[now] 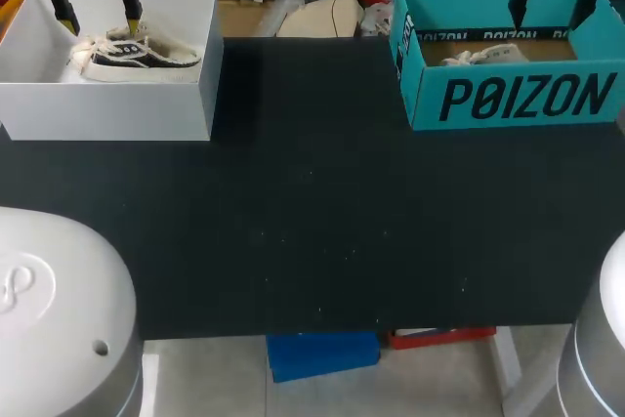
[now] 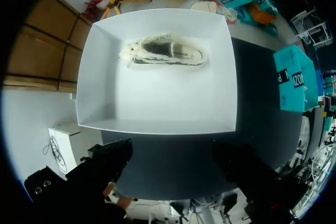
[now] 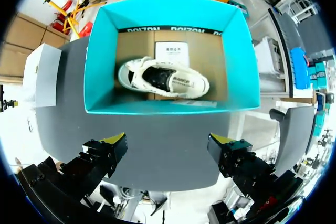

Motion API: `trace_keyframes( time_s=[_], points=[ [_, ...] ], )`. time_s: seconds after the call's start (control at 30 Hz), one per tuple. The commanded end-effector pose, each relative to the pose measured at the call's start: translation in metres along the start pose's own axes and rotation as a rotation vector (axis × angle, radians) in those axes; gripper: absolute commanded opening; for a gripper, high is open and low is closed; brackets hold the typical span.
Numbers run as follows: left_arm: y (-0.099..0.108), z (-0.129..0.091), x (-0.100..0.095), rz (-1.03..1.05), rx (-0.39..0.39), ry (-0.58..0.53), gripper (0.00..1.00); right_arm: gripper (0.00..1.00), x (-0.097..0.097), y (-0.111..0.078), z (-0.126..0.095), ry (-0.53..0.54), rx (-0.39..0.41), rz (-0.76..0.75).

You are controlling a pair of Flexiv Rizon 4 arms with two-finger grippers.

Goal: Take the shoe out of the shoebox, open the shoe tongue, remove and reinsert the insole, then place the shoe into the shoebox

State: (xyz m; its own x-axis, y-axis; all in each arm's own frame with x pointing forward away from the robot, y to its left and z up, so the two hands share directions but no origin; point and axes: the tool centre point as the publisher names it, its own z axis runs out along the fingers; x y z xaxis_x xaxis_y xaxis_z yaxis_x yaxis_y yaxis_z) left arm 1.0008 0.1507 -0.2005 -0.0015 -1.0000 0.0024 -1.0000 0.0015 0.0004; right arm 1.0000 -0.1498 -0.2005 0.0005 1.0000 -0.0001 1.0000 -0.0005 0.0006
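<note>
The white shoebox (image 1: 107, 104) sits at about ten o'clock on the dark surface (image 1: 312, 212). The teal shoebox (image 1: 508, 100) is at two o'clock, well apart from it. Each box holds one shoe (both upright on their soles, openings facing up): a black-and-white shoe (image 1: 142, 54) in the white box and a cream shoe (image 3: 163, 78) in the teal one. The left hand (image 1: 98, 15) hangs over the white box, fingers spread, gripping nothing. The right hand (image 1: 555, 7) hangs over the teal box, likewise spread and empty.
</note>
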Motion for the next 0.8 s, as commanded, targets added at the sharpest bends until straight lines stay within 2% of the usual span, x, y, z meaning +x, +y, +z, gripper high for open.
trace_keyframes(
  time_s=[0.03, 0.2, 0.3, 0.43, 0.5, 0.63, 0.67, 0.8],
  points=[
    [0.0, 0.0, 0.0, 0.0, 0.0, 0.0, 1.0, 1.0, 0.0, 0.0, 0.0, 0.0, 0.0, 0.0],
    [0.0, 0.0, 0.0, 0.0, 0.0, 0.0, 1.0, 1.0, 0.0, 0.0, 0.0, 0.0, 0.0, 0.0],
    [0.0, -0.007, 0.005, 0.172, 0.024, 0.09, 1.0, 1.0, 0.0, 0.0, 0.0, 0.0, 0.0, 0.0],
    [0.004, -0.012, 0.011, 0.502, 0.128, 0.069, 1.0, 1.0, 0.0, 0.0, 0.0, 0.0, 0.0, 0.0],
    [0.009, -0.011, 0.011, 0.75, 0.193, 0.031, 1.0, 1.0, 0.0, 0.0, 0.0, 0.0, 0.0, 0.0],
    [0.015, 0.0, -0.003, 1.302, 0.383, -0.181, 1.0, 1.0, 0.0, 0.0, 0.0, 0.0, 0.0, 0.0],
    [0.016, 0.004, -0.008, 1.3, 0.435, -0.246, 1.0, 1.0, 0.0, 0.0, 0.0, 0.0, 0.0, 0.0],
    [0.016, 0.004, -0.008, 1.413, 0.483, -0.281, 1.0, 1.0, 0.0, 0.0, 0.0, 0.0, 0.0, 0.0]
  ],
)
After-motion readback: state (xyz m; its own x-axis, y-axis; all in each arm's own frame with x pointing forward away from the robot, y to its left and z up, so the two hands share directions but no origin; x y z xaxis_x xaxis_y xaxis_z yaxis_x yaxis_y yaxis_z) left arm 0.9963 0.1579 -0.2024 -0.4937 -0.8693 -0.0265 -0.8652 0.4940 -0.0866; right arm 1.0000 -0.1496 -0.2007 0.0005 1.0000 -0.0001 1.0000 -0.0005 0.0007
